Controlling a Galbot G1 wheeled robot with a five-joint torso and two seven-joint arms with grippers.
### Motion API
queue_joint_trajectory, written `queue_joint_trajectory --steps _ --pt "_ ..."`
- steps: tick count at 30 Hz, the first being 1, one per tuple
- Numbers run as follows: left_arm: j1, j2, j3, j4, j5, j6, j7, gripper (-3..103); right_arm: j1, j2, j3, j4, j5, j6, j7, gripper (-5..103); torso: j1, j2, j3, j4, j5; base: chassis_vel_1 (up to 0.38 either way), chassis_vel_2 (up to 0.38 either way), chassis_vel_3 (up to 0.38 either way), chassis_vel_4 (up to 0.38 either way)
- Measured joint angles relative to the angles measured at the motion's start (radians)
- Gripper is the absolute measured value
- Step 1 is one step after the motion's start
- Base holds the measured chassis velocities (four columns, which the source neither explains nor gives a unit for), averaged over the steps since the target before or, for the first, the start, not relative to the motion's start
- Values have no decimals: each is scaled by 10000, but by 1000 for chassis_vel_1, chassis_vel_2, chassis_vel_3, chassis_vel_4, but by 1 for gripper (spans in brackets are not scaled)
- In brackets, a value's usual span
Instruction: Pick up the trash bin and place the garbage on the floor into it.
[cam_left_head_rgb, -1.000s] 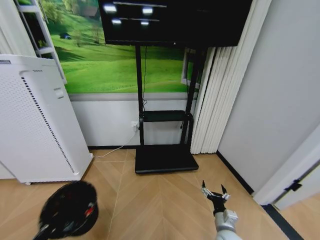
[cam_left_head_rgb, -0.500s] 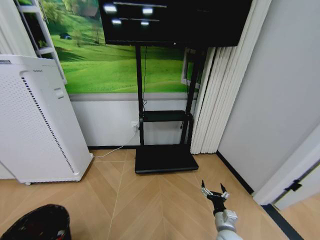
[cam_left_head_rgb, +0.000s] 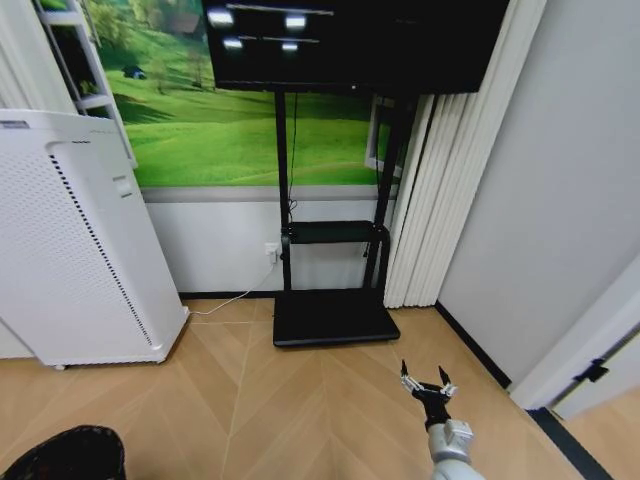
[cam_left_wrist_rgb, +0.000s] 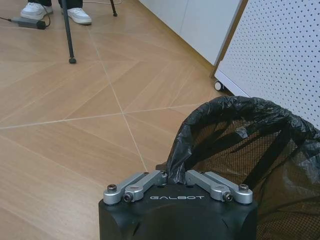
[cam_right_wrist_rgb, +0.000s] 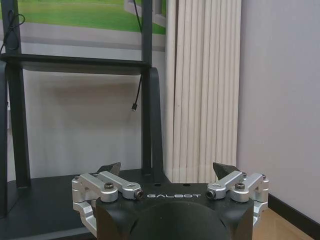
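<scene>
The trash bin (cam_left_head_rgb: 65, 455), black mesh lined with a black bag, sits low at the bottom left corner of the head view. In the left wrist view my left gripper (cam_left_wrist_rgb: 175, 176) is shut on the bin's (cam_left_wrist_rgb: 250, 150) near rim, pinching bag and mesh together. My right gripper (cam_left_head_rgb: 427, 383) hangs open over the parquet floor (cam_left_head_rgb: 300, 410) at the lower right, nothing between its fingers; the right wrist view also shows the right gripper (cam_right_wrist_rgb: 169, 169) spread wide. The garbage is out of view.
A tall white perforated appliance (cam_left_head_rgb: 70, 240) stands to the left, close beside the bin (cam_left_wrist_rgb: 280, 50). A black TV stand (cam_left_head_rgb: 335, 318) is straight ahead against the wall, white curtains (cam_left_head_rgb: 440, 180) to its right. A tripod leg (cam_left_wrist_rgb: 67, 35) stands farther off.
The bin has swung from the lower left down into the bottom left corner, still held by my left gripper. The right gripper has barely moved and stays open.
</scene>
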Motion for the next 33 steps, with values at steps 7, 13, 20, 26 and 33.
queue_joint_trajectory --steps 7,13,20,26,33 --pt "-271 68 158 269 137 -13 -18 3 38 -1 -72 -22 82 194 24 100 0 -1 1 -2 0 58 68 -65 -63" --pt "-367 65 256 534 216 -16 -53 3 134 -58 -86 -56 135 236 98 100 0 0 1 -1 1 0 0 0 0" --pt "-358 146 185 849 163 -82 -40 3 172 -101 -37 -91 92 176 97 100 0 0 1 1 1 0 0 0 0" --pt "-402 208 147 1011 129 -110 57 3 94 -67 -25 -62 -2 -3 30 100 -1 -1 1 -1 1 0 0 0 0" --pt "-434 270 138 1051 129 -117 140 3 64 -82 -24 -13 22 -51 27 100 -1 -1 1 -1 1 0 0 0 0"
